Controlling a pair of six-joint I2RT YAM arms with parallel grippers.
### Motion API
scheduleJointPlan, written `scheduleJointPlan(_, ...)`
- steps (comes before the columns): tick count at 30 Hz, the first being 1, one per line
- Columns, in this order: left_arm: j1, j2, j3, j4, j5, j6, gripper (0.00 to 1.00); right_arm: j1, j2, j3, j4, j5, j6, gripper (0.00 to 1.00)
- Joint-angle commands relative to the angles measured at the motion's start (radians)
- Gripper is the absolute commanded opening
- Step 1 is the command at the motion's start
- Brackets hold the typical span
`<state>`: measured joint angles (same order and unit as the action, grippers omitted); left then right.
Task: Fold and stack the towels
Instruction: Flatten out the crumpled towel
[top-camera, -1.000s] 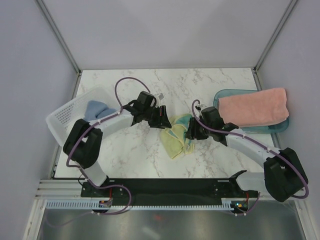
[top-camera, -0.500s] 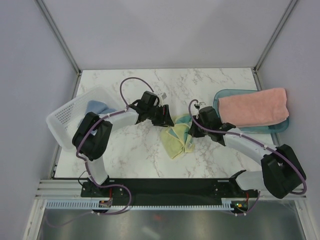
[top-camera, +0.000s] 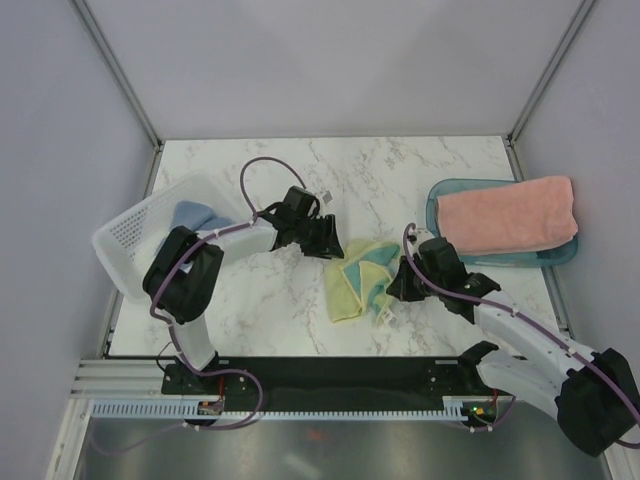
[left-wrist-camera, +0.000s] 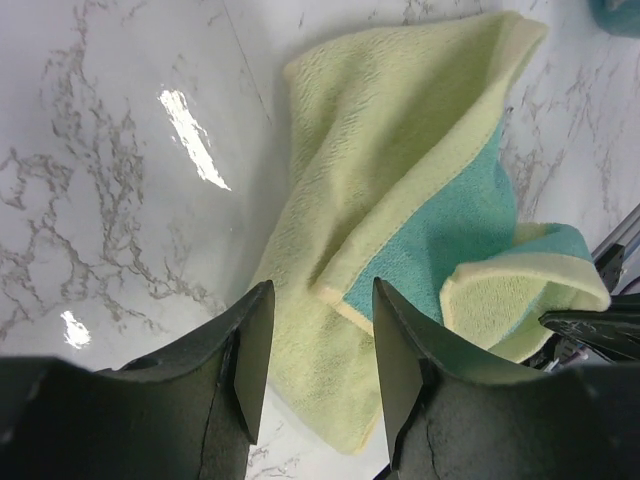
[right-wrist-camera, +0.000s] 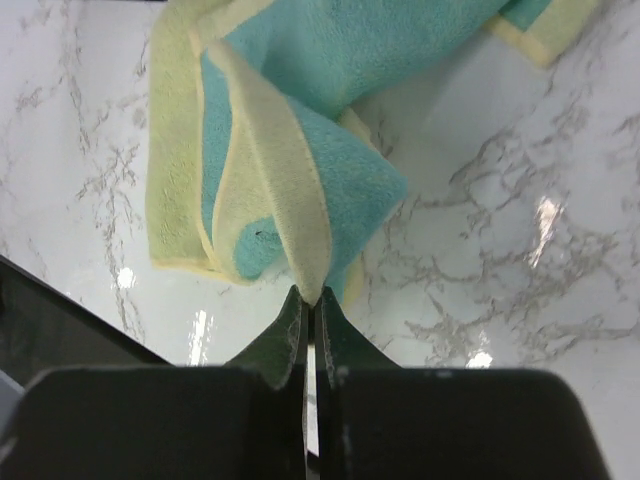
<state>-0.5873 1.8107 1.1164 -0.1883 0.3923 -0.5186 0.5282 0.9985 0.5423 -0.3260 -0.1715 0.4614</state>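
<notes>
The pale-yellow-and-teal towel (top-camera: 358, 275) lies crumpled mid-table, partly turned over so its teal side shows (right-wrist-camera: 300, 60). My right gripper (top-camera: 396, 288) is shut on a yellow-edged fold at the towel's right side (right-wrist-camera: 309, 297). At the towel's far left corner my left gripper (top-camera: 334, 243) hovers open, with yellow cloth (left-wrist-camera: 400, 150) below its fingers (left-wrist-camera: 320, 300) and nothing between them. A salmon-pink towel (top-camera: 506, 214) lies folded on the teal tray (top-camera: 440, 192). A blue-grey towel (top-camera: 194, 216) sits in the white basket (top-camera: 130, 232).
The basket stands tilted at the table's left edge and the tray at its right edge. Bare marble (top-camera: 400, 165) stretches behind the towel. The black base rail (top-camera: 330, 375) runs along the near edge.
My right gripper went from open to shut on the towel's fold and drew back toward the near edge, pulling that part along. My left gripper sank a little toward the table.
</notes>
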Motion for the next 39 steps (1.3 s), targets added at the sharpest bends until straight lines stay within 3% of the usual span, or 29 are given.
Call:
scheduleJointPlan(1, -0.023, -0.037, -0.013, 0.003, 0.032, -0.014, 0.51, 0.003, -0.041, -0.047, -0.019, -0.034, 0.103, 0.01)
scheduleJointPlan(5, -0.039, -0.017, -0.029, 0.047, 0.085, -0.070, 0.50, 0.012, -0.047, -0.087, 0.016, -0.059, 0.135, 0.11)
scheduleJointPlan(6, -0.043, -0.016, -0.032, 0.058, 0.091, -0.073, 0.50, 0.013, -0.058, -0.090, 0.012, -0.057, 0.134, 0.20)
scheduleJointPlan(11, -0.077, 0.002, -0.030, 0.070, 0.080, -0.073, 0.50, 0.012, -0.107, -0.065, -0.050, -0.031, 0.134, 0.34)
scheduleJointPlan(12, -0.078, 0.019, -0.026, 0.064, 0.073, -0.075, 0.50, 0.012, -0.122, -0.041, -0.064, 0.002, 0.137, 0.44)
scheduleJointPlan(13, -0.078, 0.025, -0.026, 0.061, 0.059, -0.074, 0.50, 0.012, -0.129, -0.029, -0.077, 0.019, 0.138, 0.46)
scheduleJointPlan(20, -0.080, 0.058, -0.027, 0.059, 0.017, -0.072, 0.50, 0.012, -0.078, 0.051, -0.111, 0.141, 0.106, 0.48)
scheduleJointPlan(24, -0.088, 0.000, -0.033, 0.070, 0.034, -0.069, 0.51, 0.012, -0.029, 0.077, -0.114, 0.187, 0.097, 0.48)
scheduleJointPlan(30, -0.105, -0.108, -0.033, 0.144, 0.075, 0.034, 0.55, 0.012, -0.052, 0.050, -0.120, 0.119, 0.143, 0.47)
scheduleJointPlan(34, -0.120, -0.077, -0.023, 0.184, 0.161, 0.097, 0.55, 0.013, -0.115, -0.024, -0.120, 0.078, 0.242, 0.53)
scheduleJointPlan(39, -0.147, -0.028, -0.001, 0.250, 0.200, 0.123, 0.56, 0.013, -0.221, -0.048, -0.166, 0.090, 0.329, 0.52)
